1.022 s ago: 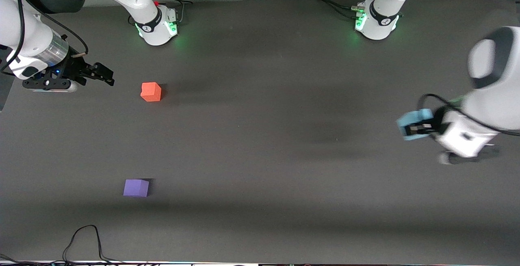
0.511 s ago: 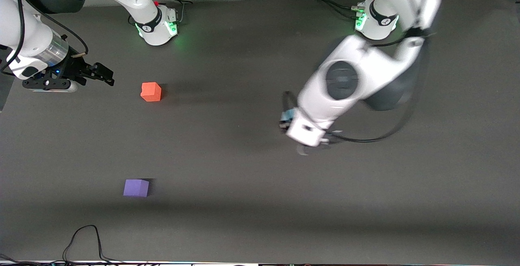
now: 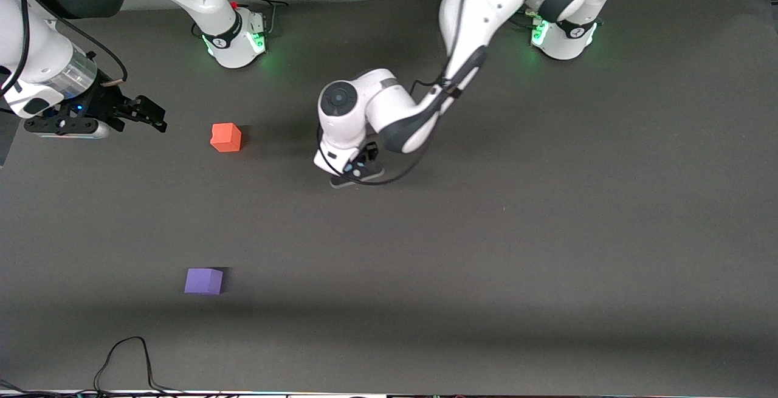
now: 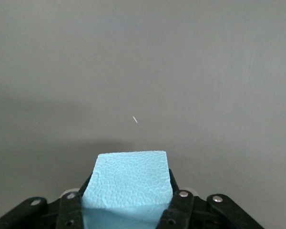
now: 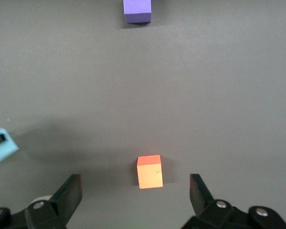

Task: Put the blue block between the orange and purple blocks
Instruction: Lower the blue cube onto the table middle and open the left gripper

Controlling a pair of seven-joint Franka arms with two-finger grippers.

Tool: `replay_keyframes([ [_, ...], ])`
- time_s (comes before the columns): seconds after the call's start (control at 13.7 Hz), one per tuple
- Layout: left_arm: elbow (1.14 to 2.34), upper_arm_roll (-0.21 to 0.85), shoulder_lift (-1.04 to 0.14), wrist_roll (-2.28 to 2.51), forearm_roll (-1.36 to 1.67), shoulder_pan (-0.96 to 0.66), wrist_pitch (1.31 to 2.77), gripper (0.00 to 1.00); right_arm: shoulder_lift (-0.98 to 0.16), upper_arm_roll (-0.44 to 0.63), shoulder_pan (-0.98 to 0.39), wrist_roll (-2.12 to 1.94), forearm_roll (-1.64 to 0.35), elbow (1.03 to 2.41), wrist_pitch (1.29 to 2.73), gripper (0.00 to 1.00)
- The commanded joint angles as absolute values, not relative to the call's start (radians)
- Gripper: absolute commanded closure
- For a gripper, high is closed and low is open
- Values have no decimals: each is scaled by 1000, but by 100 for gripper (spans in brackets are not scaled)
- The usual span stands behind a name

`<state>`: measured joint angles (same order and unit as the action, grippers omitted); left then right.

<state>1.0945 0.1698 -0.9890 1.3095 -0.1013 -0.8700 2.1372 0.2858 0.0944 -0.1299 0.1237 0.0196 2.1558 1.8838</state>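
The orange block (image 3: 225, 137) sits on the dark table toward the right arm's end. The purple block (image 3: 203, 281) sits nearer the front camera than it. My left gripper (image 3: 354, 170) hangs over the table's middle, beside the orange block. It is shut on the blue block (image 4: 128, 183), which the wrist hides in the front view. My right gripper (image 3: 153, 113) is open and empty, and waits beside the orange block at the right arm's end. The right wrist view shows the orange block (image 5: 149, 171) ahead of the open right gripper (image 5: 136, 187), the purple block (image 5: 137, 10) and an edge of the blue block (image 5: 1, 147).
The two arm bases (image 3: 234, 36) (image 3: 562, 33) stand along the table edge farthest from the front camera. A black cable (image 3: 124, 358) loops at the edge nearest the front camera. The table (image 3: 486, 264) is a dark grey mat.
The left arm has swung from its own end of the table to the middle, carrying the blue block. The right arm has barely moved. The orange and purple blocks have not moved.
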Motion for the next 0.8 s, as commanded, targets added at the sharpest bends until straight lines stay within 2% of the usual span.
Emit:
replay_keyframes([
  [0.0, 1026, 138, -1063, 1319, -120, -911, 2166, 83, 235, 98, -133, 135, 15, 2103, 1890, 0],
  [0.29, 1028, 140, -1091, 1319, -144, -925, 2184, 75, 204, 94, -135, 190, 15, 2083, 1898, 0],
  [0.37, 1028, 140, -1091, 1319, -144, -925, 2184, 49, 192, 94, -137, 190, 15, 2071, 1898, 0],
  [0.44, 1028, 140, -1085, 1318, -144, -922, 2171, 0, 181, 92, -140, 190, 15, 2063, 1898, 0],
  [0.73, 1026, 141, -978, 1272, -146, -852, 2053, 0, 140, 83, -169, 192, 14, 2020, 1896, 0],
])
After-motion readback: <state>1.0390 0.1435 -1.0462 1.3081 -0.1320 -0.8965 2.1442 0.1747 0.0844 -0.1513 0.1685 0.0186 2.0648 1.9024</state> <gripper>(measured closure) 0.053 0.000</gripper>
